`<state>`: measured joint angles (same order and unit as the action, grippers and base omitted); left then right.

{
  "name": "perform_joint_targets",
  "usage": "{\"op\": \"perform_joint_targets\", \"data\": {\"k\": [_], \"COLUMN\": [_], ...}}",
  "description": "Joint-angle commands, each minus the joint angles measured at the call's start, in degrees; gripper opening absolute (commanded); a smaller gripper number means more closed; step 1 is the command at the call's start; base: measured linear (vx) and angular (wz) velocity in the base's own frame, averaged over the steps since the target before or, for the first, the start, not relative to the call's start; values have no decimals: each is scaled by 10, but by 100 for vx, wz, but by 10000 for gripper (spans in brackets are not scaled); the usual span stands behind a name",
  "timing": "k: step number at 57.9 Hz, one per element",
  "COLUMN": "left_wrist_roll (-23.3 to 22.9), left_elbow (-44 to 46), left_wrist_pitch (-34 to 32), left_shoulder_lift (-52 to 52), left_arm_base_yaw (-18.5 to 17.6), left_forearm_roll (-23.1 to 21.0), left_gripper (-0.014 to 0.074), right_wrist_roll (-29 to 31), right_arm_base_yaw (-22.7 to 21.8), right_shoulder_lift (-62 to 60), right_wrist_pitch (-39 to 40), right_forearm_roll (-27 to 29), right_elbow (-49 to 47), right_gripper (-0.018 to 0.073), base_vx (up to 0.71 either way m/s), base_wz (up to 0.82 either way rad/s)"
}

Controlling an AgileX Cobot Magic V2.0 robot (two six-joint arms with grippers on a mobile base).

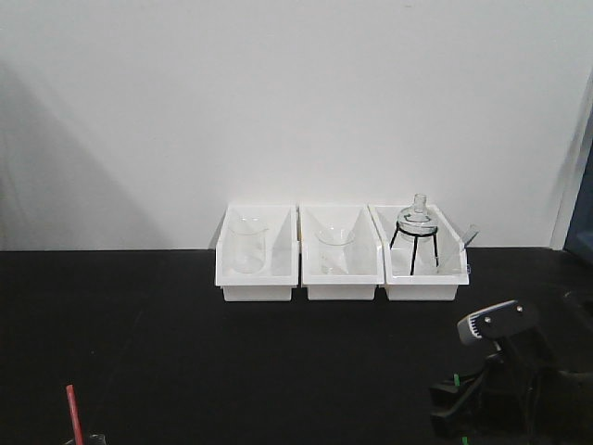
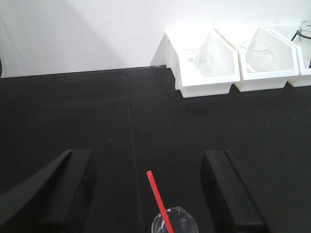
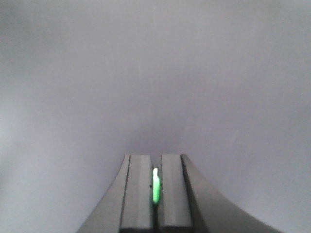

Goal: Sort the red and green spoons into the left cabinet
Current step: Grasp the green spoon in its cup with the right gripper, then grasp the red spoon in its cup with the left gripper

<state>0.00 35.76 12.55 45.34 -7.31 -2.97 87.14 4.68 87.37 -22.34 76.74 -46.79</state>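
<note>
- The bright red, slim plastic spoon (image 2: 158, 196) stood handle-up in a small clear glass beaker (image 2: 177, 227), between the widely spread fingers of the left gripper (image 2: 146, 158) and untouched by them.
- It looked light, stiff and slick. The thin handle seemed the best hold, taken gently so the beaker did not tip.
- The right gripper (image 3: 155, 159) pinched the bright green plastic spoon (image 3: 155, 187) between pressed-together pads.
- The black tabletop (image 2: 73, 107) offered open room, with three white plastic bins (image 1: 339, 269) of glassware well apart. The left cabinet was out of view.
</note>
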Motion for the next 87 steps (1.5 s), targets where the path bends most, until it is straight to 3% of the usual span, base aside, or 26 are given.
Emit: {"op": "perform_joint_targets", "data": {"k": [1, 18, 29, 47, 72, 87], "left_wrist_roll": [-4, -38, -38, -38, -53, -72], "left_elbow": [22, 24, 56, 181, 210, 210], "left_wrist_pitch": [-32, 34, 35, 44, 51, 18], "left_shoulder_lift": [-2, 44, 152, 338, 447, 479], "left_arm_base_yaw": [-1, -1, 0, 0, 0, 0], "left_forearm_roll": [-3, -45, -47, -48, -48, -48], "left_gripper": [585, 585, 585, 585, 585, 585], "right_wrist_roll": [2, 0, 0, 0, 0, 0], "right_arm_base_yaw": [-1, -1, -1, -2, -2, -2], "right_shoulder_lift": [-60, -134, -138, -138, -138, -138], "right_wrist_pitch": [-12, -16, -21, -22, -21, -23], "right_forearm_roll": [16, 16, 16, 17, 17, 17], "right_elbow": [-19, -19, -19, -19, -19, -19], "right_gripper": [-4, -4, -4, -4, -4, -4], "base_vx": [0, 0, 0, 0, 0, 0], "base_wz": [0, 0, 0, 0, 0, 0]}}
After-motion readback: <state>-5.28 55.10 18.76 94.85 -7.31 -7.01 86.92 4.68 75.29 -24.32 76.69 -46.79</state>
